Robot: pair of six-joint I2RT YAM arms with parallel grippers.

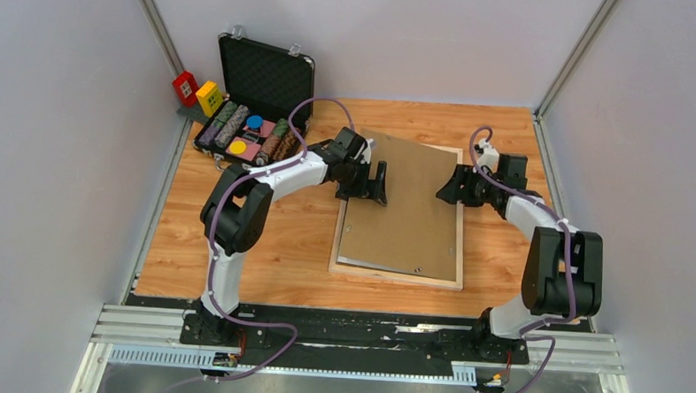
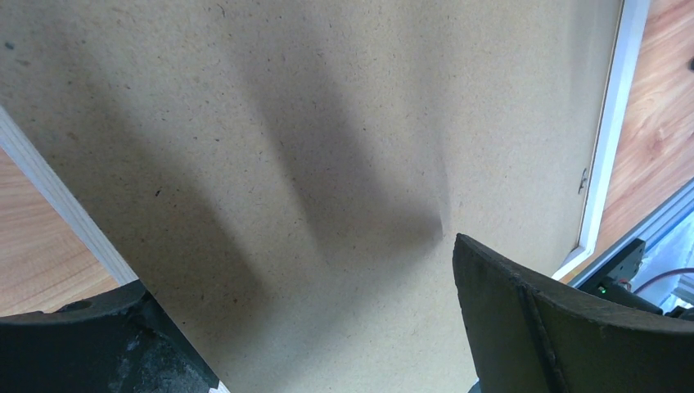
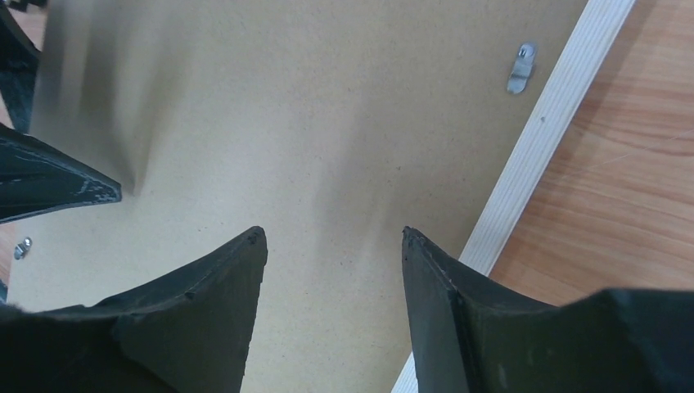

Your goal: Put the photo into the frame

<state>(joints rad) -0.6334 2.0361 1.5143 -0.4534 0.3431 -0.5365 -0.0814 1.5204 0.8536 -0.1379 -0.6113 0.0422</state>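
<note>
The frame point(image 1: 397, 277) lies flat at mid-table point(image 1: 271, 246). A brown backing board point(image 1: 406, 208) rests on it, turned slightly out of line. The photo is hidden from view.

Marks on the red block point(image 1: 185, 87) and yellow block point(image 1: 209, 97), beside the open black case point(image 1: 265, 78), are too small to read.

The left arm reaches in from the left, wrist bent down. The left gripper point(image 1: 365, 187) hangs over the board's left edge, jaws spread wide and empty. The right arm mirrors it, and the right gripper point(image 3: 331, 237) points down over the board near the frame's right rail, jaws partly apart and holding nothing. Several metal tabs sit at the board's edge.
</note>
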